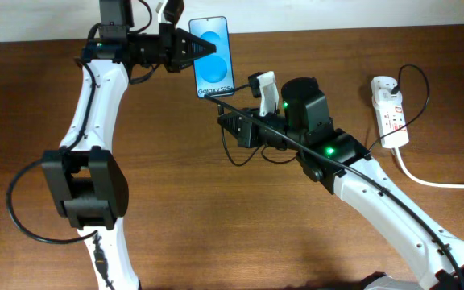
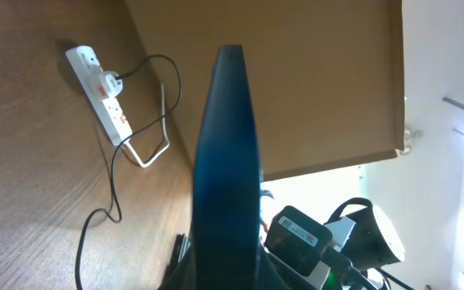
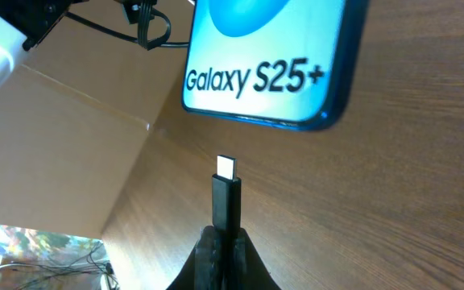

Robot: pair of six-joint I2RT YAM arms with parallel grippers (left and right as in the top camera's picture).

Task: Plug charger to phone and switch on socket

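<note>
Wooden table [image 1: 216,234], left fingers [image 1: 188,44] clamped on phone [image 1: 213,60], right fingers [image 3: 205,262] pinching charger [image 3: 225,201], tip near phone's end

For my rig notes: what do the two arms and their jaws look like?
The left arm and right arm have glossy white links and bulky black joint housings, with thin black cables looping alongside. Green lights glow on the right arm. Both sets of jaws are black, tapering to narrow tips.

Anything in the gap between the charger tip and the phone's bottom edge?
Nothing visible. In the right wrist view the charger tip, held in the right claw, points at the phone's bottom edge across a gap showing only bare table.
</note>
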